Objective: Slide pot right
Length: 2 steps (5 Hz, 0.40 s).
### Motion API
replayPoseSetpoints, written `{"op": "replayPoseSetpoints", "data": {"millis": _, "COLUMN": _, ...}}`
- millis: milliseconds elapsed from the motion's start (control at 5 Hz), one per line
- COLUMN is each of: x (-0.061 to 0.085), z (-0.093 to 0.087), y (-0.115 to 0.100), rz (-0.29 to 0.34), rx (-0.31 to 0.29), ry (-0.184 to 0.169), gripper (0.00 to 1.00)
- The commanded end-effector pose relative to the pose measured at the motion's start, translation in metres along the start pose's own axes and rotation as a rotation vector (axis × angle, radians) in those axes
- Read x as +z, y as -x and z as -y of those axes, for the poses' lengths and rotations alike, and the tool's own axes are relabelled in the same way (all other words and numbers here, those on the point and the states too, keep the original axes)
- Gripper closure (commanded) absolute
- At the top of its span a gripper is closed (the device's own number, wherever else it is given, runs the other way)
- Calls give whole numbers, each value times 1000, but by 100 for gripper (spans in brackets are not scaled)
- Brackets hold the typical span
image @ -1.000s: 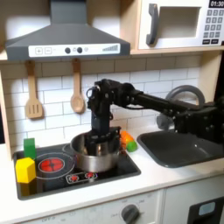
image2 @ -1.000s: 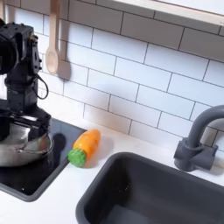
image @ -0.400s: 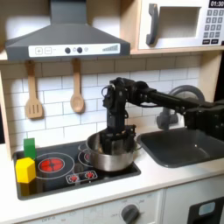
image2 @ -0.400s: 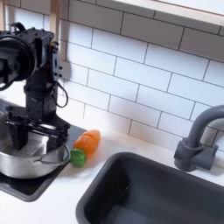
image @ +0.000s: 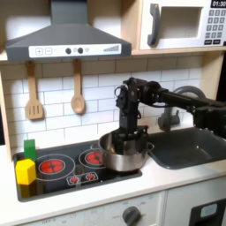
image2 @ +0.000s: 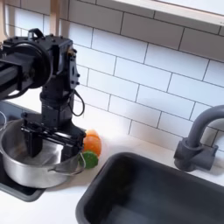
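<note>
Pot at the stove's edge, claw set down inside it.
Nearest in the second exterior view, the pot (image2: 35,159) overhangs the stovetop (image2: 10,185); the gripper (image2: 48,140) reaches into it, fingers spread against its wall, presumably to push sideways. Beyond lie a toy carrot (image2: 88,143) and sink (image2: 166,197).

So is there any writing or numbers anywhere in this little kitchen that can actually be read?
Microwave display, top right corner of the first exterior view: light digits, reading 01:30.
Microwave keypad: markings too small to read.
Hood knobs: no readable labels.
Second exterior view: no text anywhere.
</note>
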<state>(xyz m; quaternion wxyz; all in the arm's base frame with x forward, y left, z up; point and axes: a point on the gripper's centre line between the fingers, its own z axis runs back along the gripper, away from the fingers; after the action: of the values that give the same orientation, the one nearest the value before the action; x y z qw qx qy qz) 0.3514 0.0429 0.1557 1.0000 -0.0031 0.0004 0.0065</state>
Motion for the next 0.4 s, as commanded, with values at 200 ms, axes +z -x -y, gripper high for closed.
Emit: {"op": "replayPoseSetpoints", "data": {"millis": 200, "x": 20, "z": 6, "y": 5, "rz": 55, "rx": 7, "ry": -13, "gripper": 0}}
